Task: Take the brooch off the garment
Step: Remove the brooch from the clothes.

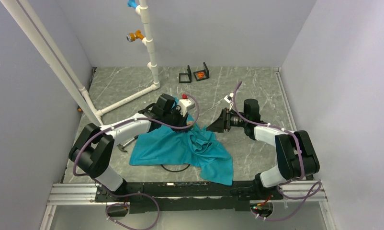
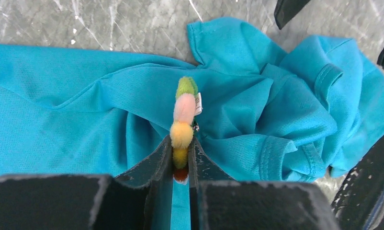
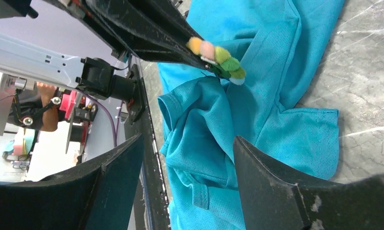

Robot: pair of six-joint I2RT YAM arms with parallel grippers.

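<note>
The left tool is closed almost fully, its two dark fingers pinching the near, yellow-orange end of the brooch. The rest of the brooch sticks out past the fingertips: yellow, then pink, then green at the far tip, with a tiny white tag on its right side. Directly under and beyond the tips lies the garment, teal and rumpled. Its cloth is drawn up in folds toward the brooch, and whether the pin is free of the fabric cannot be told. Past the garment's far edge is the grey marbled desk.

The right tool is wide open and holds nothing. A bunched sleeve of the garment sits beyond its gap, and farther off the brooch is in the left tool's grip, a peak of cloth meeting its green end.
</note>
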